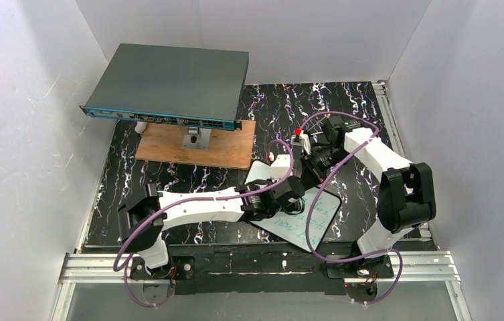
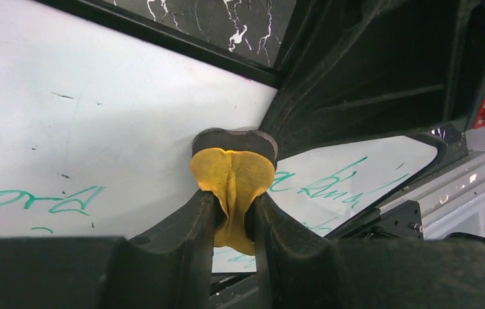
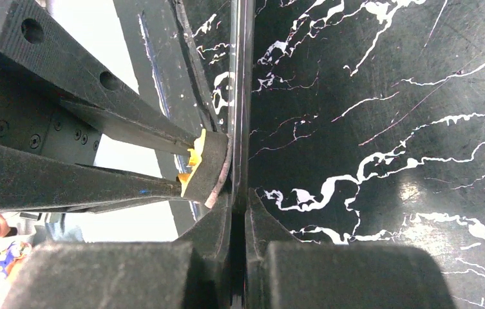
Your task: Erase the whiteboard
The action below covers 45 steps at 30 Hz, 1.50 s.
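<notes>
While the left arm point(image 1: 202, 204) reaches low across the table point(image 1: 363, 107) from its base toward the right, its wrist sits over the near-middle of the black marbled surface.

Left gripper point(image 2: 233, 209): jaws pinched almost together on a yellow eraser pad point(image 2: 233, 174). The pad's dark grey face is pressed flat against the whiteboard point(image 2: 98, 109).

Right arm point(image 1: 383, 157): elbow raised high at the right side, forearm angled back and in toward the centre, wrist turned down next to the left wrist.

Right gripper point(image 3: 238, 212): jaws closed tight on the thin edge of the whiteboard, 1 finger on each face. In the right wrist view the board is seen edge-on, running up from between the fingers.

Whiteboard position: near-middle of the table, between the 2 grippers, just ahead of the right arm's base and turned at an angle to the table edge. It is tipped up.

Green writing point(image 2: 33, 198) shows on the board to either side of the pad. The patch directly above the pad is plain white with a few small dark specks.

Far left: grey box point(image 1: 169, 83) over a wooden plank point(image 1: 169, 147), well apart from both grippers.
</notes>
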Available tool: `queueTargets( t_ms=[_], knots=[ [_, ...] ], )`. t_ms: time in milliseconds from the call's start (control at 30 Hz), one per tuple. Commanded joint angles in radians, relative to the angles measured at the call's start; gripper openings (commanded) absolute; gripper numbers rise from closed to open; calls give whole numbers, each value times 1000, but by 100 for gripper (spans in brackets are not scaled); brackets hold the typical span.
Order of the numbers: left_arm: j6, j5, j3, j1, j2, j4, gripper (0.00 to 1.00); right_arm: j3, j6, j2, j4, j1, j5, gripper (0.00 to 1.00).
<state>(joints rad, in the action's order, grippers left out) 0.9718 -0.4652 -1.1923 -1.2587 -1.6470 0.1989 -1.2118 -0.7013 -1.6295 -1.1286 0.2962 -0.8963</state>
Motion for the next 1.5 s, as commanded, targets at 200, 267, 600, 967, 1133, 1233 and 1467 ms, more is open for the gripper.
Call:
queueTargets(
  t_ms=[200, 267, 600, 967, 1133, 1233, 1467],
  knots=[
    [38, -73, 53, 43, 45, -15, 0, 16, 47, 39, 125, 14, -114, 1],
    [44, -78, 81, 79, 63, -14, 0, 18, 59, 42, 135, 14, -116, 1],
    [84, -103, 108, 143, 104, 47, 0, 23, 141, 34, 201, 24, -135, 1],
    [118, 12, 55, 105, 47, 19, 0, 29, 189, 36, 248, 37, -119, 1],
    [133, 38, 31, 73, 12, 14, 0, 29, 192, 34, 250, 37, -119, 1],
    [118, 15, 25, 75, 8, 23, 0, 29, 191, 36, 250, 37, -118, 1],
    [70, -5, 39, 168, 51, 32, 0, 29, 192, 36, 250, 37, -117, 1]
  ],
)
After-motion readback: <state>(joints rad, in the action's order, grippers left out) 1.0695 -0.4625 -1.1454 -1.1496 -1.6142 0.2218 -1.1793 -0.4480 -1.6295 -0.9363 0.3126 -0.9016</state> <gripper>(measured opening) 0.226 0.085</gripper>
